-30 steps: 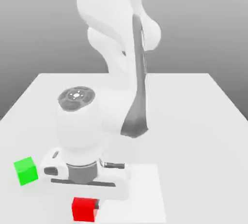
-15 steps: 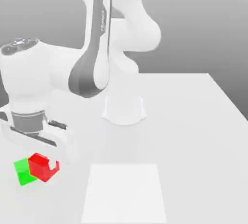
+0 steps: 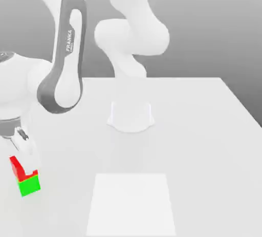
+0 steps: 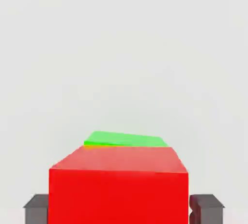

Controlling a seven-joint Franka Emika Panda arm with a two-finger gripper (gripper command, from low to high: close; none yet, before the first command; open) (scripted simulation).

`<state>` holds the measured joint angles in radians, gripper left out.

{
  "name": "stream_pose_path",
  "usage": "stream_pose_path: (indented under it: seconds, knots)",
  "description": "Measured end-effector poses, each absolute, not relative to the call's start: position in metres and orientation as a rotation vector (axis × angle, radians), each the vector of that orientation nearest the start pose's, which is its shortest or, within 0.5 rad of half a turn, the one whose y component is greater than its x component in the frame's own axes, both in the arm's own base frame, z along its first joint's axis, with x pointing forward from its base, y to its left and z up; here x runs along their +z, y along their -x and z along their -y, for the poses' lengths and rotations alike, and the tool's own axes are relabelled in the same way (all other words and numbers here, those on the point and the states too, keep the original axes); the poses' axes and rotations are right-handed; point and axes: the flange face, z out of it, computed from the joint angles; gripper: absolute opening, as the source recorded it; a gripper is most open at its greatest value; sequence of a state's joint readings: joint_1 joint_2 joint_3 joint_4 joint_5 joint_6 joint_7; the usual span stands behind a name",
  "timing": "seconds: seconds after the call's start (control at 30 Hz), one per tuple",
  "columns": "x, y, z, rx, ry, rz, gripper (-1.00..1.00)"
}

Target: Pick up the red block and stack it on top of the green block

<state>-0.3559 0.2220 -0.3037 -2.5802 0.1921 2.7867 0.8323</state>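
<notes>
**Release over the stack: lift away clean**

Stacking looks all but done at the exterior view's far left. The small bright red matte cube (image 3: 17,168) is held on top of the small bright green matte cube (image 3: 29,186), near the edge of the white desk (image 3: 204,128). The arm's two-finger pincer (image 4: 118,209) hangs directly over them. In the hand view its dark grey pads (image 4: 36,208) stand on either side of the red cube. A thin pale sliver seems to separate the far pad from the red face, but I judge the jaws closed on the cube and holding it.

The step in hand is setting the red cube down on the green one and letting go. The jaws must first open, and only then should the hand go straight up, with the jaws kept wide and the wrist not turning, until the pads are above the red cube's top. Any sideways drift could drag a pad along a face and push the cube off. The green cube peeks out past the red one at a slight skew, so the two may not be squarely aligned, which is one more reason not to nudge them.

Much stays uncertain. A white finger covers part of the red cube in the exterior view and gives it a notched outline. The near pad sits so close to the cube that I cannot tell just where they touch. The seam between the cubes is mostly hidden, so how flat the red cube rests is unclear. Further right are the arm's round white base (image 3: 130,115) and a pale square patch (image 3: 132,205), both well away from the stack.
</notes>
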Motion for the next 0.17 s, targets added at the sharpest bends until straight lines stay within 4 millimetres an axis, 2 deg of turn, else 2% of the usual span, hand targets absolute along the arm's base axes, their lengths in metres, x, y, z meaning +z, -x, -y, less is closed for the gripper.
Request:
stream_pose_path:
  seconds: [0.07, 0.17]
  knots:
    - [0.181, -0.340, 0.283, 0.000, 2.114, -2.324, 1.00]
    - [0.204, -0.341, 0.284, 0.000, 2.113, -2.323, 1.00]
